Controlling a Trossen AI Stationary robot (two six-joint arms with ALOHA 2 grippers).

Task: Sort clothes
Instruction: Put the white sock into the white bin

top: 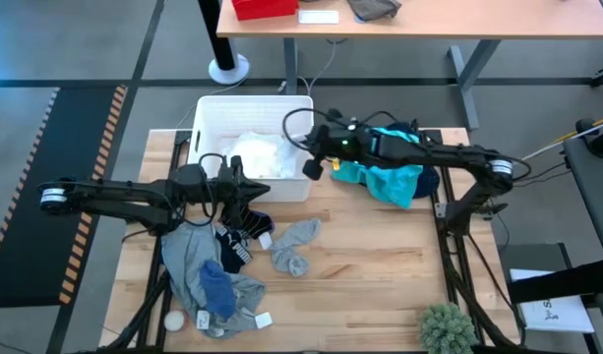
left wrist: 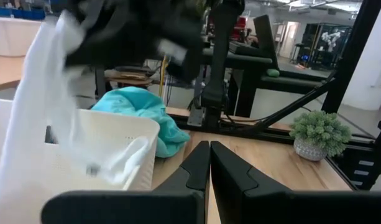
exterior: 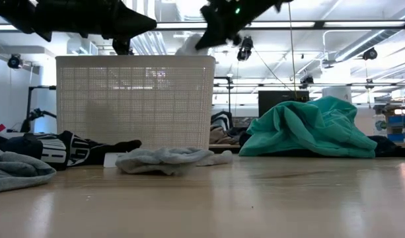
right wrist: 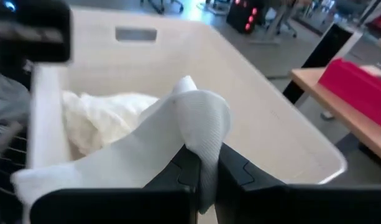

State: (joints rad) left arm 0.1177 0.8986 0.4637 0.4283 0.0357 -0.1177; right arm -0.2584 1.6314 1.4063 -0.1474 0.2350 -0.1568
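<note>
**White garment held over the basket by the right gripper**

High view: the right gripper point(top: 312, 165) reaches in from the right and sits at the near right rim of the white plastic basket point(top: 211, 109), where white clothes point(top: 258, 155) lie heaped inside. The teal garment point(top: 391, 181) lies on the wooden table point(top: 380, 275) under the right arm, just right of the basket. The left gripper point(top: 244, 187) lies along the basket's near wall, above dark striped socks point(top: 244, 225). A grey sock point(top: 296, 245) rests near the table's middle; a grey garment point(top: 193, 264) with a blue piece point(top: 217, 285) on it spreads at the near left, beside a small white ball point(top: 173, 321). A small green plant point(top: 447, 329) stands at the near right corner.

Low view: the basket point(exterior: 135, 109) stands upright; the grey sock point(exterior: 164, 159) lies in front of it, the teal garment point(exterior: 306, 129) to one side, the striped socks point(exterior: 65, 149) to the other. A scrap of white cloth shows at the gripper above the rim.

Left wrist view: the left fingers point(left wrist: 226, 167) are pressed together, holding nothing. A white cloth point(left wrist: 44, 118) hangs over the basket, pinched by the other arm; the teal garment point(left wrist: 140, 107) and the plant point(left wrist: 319, 134) lie beyond.

Right wrist view: the right fingers point(right wrist: 240, 171) pinch a white ribbed garment point(right wrist: 196, 118) above the basket's interior point(right wrist: 265, 118), over the white pile point(right wrist: 106, 121).
</note>
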